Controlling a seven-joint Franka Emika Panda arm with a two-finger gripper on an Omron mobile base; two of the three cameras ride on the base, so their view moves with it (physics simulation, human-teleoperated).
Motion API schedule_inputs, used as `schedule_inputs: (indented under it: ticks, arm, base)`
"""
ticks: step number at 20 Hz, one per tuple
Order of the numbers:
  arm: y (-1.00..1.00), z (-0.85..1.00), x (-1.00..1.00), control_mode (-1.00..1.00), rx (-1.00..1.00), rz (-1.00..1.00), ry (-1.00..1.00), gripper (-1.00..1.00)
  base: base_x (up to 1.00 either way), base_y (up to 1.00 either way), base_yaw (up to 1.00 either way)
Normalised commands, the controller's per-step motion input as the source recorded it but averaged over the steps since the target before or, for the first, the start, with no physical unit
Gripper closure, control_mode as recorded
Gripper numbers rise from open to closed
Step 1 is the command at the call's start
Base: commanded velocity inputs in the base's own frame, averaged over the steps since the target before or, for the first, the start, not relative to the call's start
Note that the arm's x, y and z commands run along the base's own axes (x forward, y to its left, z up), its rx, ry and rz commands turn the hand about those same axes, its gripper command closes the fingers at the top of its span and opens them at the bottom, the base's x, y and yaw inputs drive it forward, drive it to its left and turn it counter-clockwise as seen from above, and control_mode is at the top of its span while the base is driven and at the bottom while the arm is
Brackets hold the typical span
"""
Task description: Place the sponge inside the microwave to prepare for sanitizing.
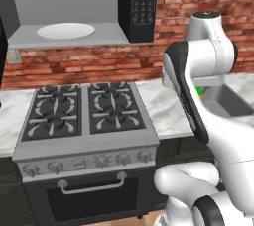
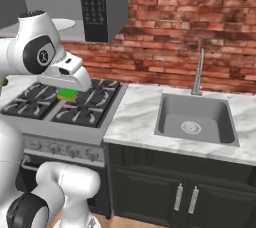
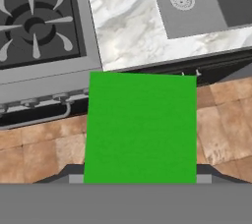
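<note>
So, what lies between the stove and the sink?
A strip of white marble counter lies between the stove and the sink, as the right base view shows.

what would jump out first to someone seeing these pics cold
The bright green sponge held in the gripper, seen in the hand view against the floor and stove front. Next, the open microwave above the stove with its pale round plate, then the grey sink set in the marble counter.

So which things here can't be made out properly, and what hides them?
- Gripper fingertips: hand view, covered by the held green block sponge.
- Black box microwave: both base views, top cut off by the frame edge; only a sliver of its door is in frame.
- Pale round plate: right base view, mostly behind the white arm.
</note>
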Motion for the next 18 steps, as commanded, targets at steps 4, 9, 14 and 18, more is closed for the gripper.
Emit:
schedule_inputs:
  ticks: [4, 9, 14, 18]
  arm:
    - [0.0, 0.0, 0.0, 1.0, 0.0, 0.0, 0.0, 1.0]
    - [0.0, 0.0, 0.0, 1.0, 0.0, 0.0, 0.0, 1.0]
    - [0.0, 0.0, 0.0, 1.0, 0.0, 0.0, 0.0, 1.0]
    - [0.0, 0.0, 0.0, 1.0, 0.0, 0.0, 0.0, 1.0]
  base:
    - [0.01, 0.22, 0.16]
    - [0.03, 0.23, 0.17]
    - [0.02, 0.29, 0.15]
    - [0.14, 0.42, 0.06]
